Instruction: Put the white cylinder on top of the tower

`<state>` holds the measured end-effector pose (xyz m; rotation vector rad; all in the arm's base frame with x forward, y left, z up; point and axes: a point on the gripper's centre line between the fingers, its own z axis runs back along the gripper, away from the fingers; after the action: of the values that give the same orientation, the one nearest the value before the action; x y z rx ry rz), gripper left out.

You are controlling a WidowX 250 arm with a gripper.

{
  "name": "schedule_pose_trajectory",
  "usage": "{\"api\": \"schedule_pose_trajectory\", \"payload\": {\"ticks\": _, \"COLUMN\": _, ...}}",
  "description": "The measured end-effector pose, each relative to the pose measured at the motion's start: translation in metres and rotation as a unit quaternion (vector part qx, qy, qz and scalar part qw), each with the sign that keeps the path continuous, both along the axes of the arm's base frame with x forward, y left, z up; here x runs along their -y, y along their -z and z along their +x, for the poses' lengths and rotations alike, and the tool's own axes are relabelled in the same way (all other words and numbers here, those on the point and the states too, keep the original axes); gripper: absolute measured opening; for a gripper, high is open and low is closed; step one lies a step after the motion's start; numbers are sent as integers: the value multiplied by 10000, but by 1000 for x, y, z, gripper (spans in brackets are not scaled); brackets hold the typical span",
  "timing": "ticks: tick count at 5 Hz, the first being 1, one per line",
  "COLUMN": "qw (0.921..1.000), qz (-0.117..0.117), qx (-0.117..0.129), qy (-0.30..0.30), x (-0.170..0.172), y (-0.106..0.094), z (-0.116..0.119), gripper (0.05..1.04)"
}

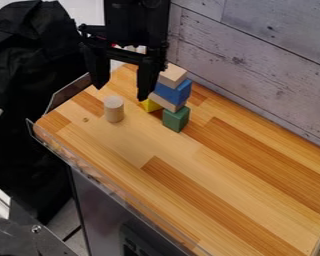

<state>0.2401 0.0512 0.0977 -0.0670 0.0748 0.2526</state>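
Pale and upright, the white cylinder (114,109) stands on the wooden worktop (209,165), left of centre in the upper half of the frame; above it hangs the black two-finger gripper (122,92), its jaws spread wide with nothing between them. Just right of the cylinder rises the tower: a green block (176,119) at the foot, a thin tan block (166,102) over it, then a blue block (173,92), then a pale wooden block (173,75) on top; a yellow block (151,105) shows partly hidden at the tower's left side.

The grasp seems the step in hand; the chief danger is the finger nearer the tower, which could nudge the stack if the gripper comes down too far right. A fingertip landing on the cylinder's rim could tip it and set it rolling; later, the blocks look unevenly stacked, so a hard or off-centre release could topple everything.
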Motion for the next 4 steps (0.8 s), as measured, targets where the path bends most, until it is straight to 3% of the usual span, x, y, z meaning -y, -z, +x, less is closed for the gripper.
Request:
{"api": "schedule_pose_trajectory", "payload": {"ticks": 2, "qw": 9995, "qz": -182, "qx": -239, "qy": 11, "x": -16, "y": 25, "z": 1, "gripper": 1000}}
{"api": "schedule_pose_trajectory", "payload": {"ticks": 3, "qw": 9984, "qz": -442, "qx": -341, "qy": -32, "x": -30, "y": 42, "z": 11, "gripper": 1000}}
{"api": "schedule_pose_trajectory", "payload": {"ticks": 4, "qw": 9975, "qz": -373, "qx": -592, "qy": 16, "x": -41, "y": 54, "z": 16, "gripper": 1000}}
